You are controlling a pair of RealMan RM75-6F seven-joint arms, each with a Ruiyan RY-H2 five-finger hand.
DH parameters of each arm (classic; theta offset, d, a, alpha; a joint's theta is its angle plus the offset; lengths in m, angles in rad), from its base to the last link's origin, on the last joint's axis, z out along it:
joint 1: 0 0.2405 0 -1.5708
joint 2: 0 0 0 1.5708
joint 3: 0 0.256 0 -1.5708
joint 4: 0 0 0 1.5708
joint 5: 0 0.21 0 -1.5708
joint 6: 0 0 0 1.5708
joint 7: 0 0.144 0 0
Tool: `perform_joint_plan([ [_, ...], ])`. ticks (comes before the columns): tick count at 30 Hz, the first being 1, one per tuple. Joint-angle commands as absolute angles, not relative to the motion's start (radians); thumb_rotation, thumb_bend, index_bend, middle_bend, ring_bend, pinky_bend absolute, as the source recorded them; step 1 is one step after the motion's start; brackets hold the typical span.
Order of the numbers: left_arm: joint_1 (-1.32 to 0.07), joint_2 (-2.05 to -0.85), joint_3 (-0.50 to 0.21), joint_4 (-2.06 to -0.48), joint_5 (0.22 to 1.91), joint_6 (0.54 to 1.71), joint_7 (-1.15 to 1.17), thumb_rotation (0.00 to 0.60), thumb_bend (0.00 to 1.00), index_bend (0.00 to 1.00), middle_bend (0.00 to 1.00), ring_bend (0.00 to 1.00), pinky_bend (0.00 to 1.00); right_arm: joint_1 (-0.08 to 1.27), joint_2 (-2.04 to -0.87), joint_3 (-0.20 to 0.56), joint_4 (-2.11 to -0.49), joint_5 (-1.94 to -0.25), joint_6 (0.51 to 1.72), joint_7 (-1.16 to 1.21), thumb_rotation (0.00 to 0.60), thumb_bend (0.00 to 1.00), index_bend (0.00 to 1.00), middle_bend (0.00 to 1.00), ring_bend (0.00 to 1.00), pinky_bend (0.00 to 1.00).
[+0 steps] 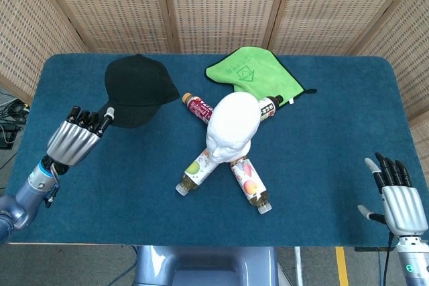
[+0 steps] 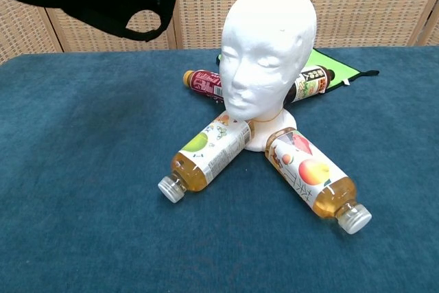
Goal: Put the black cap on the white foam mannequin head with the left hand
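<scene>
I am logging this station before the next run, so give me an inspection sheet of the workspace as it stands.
Surface: blue cloth table, flat.
Job's things: black cap held by its brim, lifted off the table, left of the white foam mannequin head, which stands upright and bare.
Clutter: four bottles lying around the head's base, among them a green-label bottle and a peach-label bottle; green cloth behind.
Hands: left hand holds the cap; right hand at the near right edge, fingers apart, holding nothing.
Cables: some on the floor at far left.
Surroundings: woven panel screens behind.
</scene>
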State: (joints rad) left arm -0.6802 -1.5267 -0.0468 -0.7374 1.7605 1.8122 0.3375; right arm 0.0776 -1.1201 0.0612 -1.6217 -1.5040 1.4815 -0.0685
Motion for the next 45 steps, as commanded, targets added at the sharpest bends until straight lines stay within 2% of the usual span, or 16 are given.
perform_joint_plan([
  [1, -0.713, -1.498, -0.058, -0.783, 1.780, 1.799, 0.359, 0.600, 0.71, 0.81, 0.88, 0.86, 0.76, 0.078, -1.120, 0.061, -1.623, -1.505, 1.482, -0.068, 0.600, 0.05, 0.14, 0.00, 0.00, 0.00],
  [11, -0.809, -1.449, -0.111, -0.904, 1.809, 1.750, 0.416, 0.600, 0.71, 0.80, 0.88, 0.86, 0.76, 0.075, -1.114, 0.065, -1.624, -1.498, 1.483, -0.054, 0.600, 0.05, 0.14, 0.00, 0.00, 0.00],
  [24, -0.949, -1.436, -0.175, -1.068, 1.840, 1.599, 0.542, 0.600, 0.71, 0.80, 0.88, 0.86, 0.76, 0.072, -1.091, 0.077, -1.619, -1.477, 1.480, 0.017, 0.600, 0.05, 0.14, 0.00, 0.00, 0.00],
  [45, -1.026, -1.430, -0.159, -1.208, 1.928, 1.461, 0.680, 0.600, 0.71, 0.80, 0.88, 0.86, 0.76, 0.065, -1.074, 0.083, -1.623, -1.479, 1.494, 0.059, 0.600, 0.05, 0.14, 0.00, 0.00, 0.00],
])
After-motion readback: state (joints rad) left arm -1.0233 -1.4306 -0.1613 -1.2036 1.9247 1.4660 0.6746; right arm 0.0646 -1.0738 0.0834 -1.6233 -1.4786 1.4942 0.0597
